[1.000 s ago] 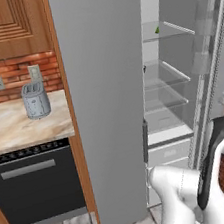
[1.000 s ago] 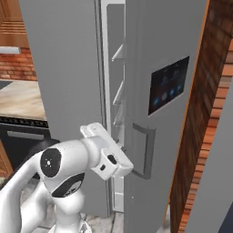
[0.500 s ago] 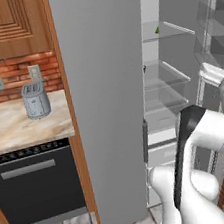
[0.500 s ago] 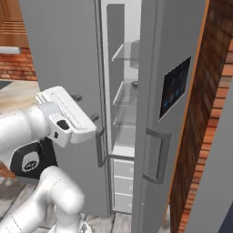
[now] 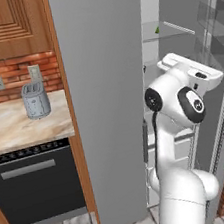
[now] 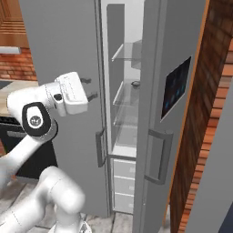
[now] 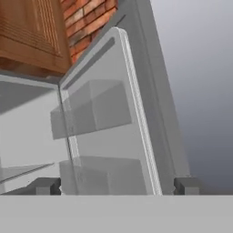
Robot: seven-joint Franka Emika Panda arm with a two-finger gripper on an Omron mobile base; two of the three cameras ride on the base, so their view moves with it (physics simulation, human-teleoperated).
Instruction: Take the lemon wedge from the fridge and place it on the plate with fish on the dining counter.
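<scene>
Fridge (image 6: pixel 150 68) stands with right door (image 5: pixel 107 84) swung wide; white interior and clear glass shelves (image 6: pixel 127 98) exposed. Small green item (image 5: pixel 157 29) on upper shelf, too small to identify. Gripper (image 7: pixel 117 185) raised at fridge opening, facing door's inner side with its clear bins (image 7: pixel 93 109). 2 fingertips (image 7: pixel 45 185) set wide apart, nothing between them. Toaster (image 5: pixel 35 99) on worktop (image 5: pixel 15 127) at left.

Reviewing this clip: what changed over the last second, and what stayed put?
The arm rose from low beside the fridge and swung its gripper up to the open door gap, facing the shelves. The base views did not shift, so the base stayed put. Nothing was grasped or released. The door stays open and the toaster remains on the worktop.
</scene>
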